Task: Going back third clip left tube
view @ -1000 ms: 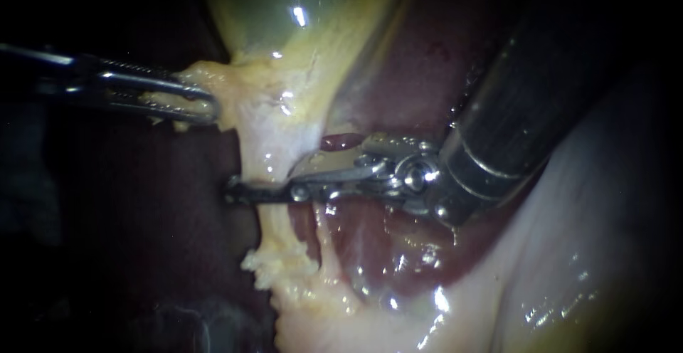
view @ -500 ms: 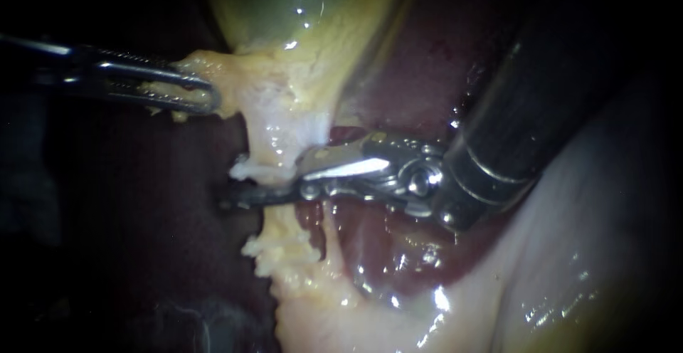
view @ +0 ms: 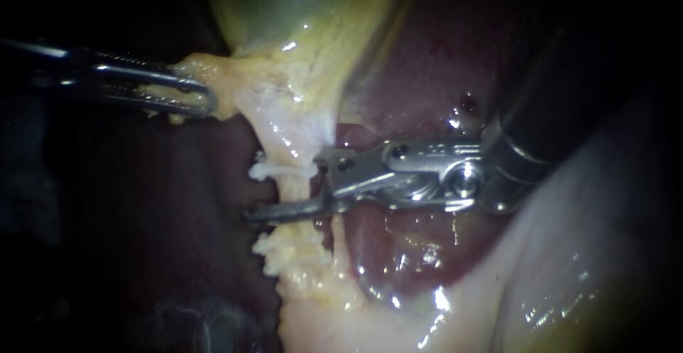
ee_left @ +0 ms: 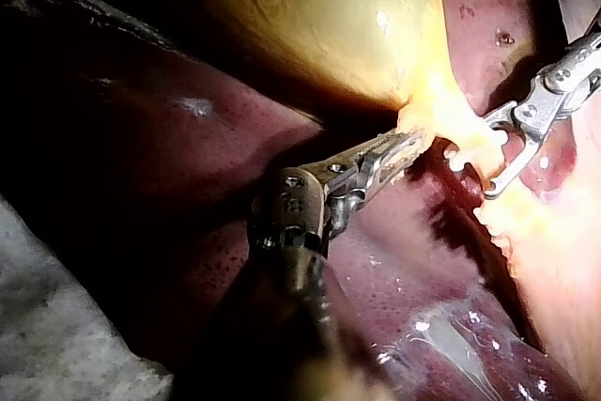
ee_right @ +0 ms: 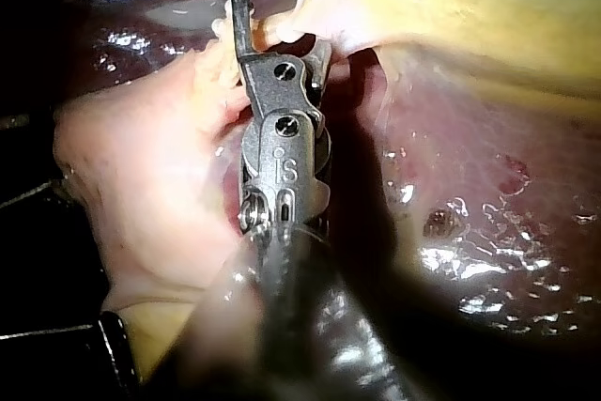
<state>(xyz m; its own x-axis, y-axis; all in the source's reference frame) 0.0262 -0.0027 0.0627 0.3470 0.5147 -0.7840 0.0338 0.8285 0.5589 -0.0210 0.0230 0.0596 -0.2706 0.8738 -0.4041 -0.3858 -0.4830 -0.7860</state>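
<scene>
endoscope, left instrument [view: 206, 100]: coming in from 9 o'clock, jaws pinching yellow tissue [view: 238, 82] at the foot of the gallbladder [view: 299, 18]
endoscope, right instrument [view: 284, 186]: shaft coming in from 2 o'clock, jaws standing spread and gripping nothing, lower jaw crossing in front of the left tube [view: 288, 136]
endoscope, clip [view: 281, 171]: whitish bar sitting across the left tube, lying between the spread jaws, at 9 o'clock of the upper jaw's tip
left wrist, left instrument [ee_left: 399, 149]: jaws clamping the yellow tissue [ee_left: 439, 105] under the gallbladder [ee_left: 319, 16]
left wrist, right instrument [ee_left: 484, 157]: jaws gaping around pale tissue just ahead of the left instrument
right wrist, right instrument [ee_right: 280, 21]: jaws parted, pale tissue lying between them; cannot pick out the clip here
</scene>
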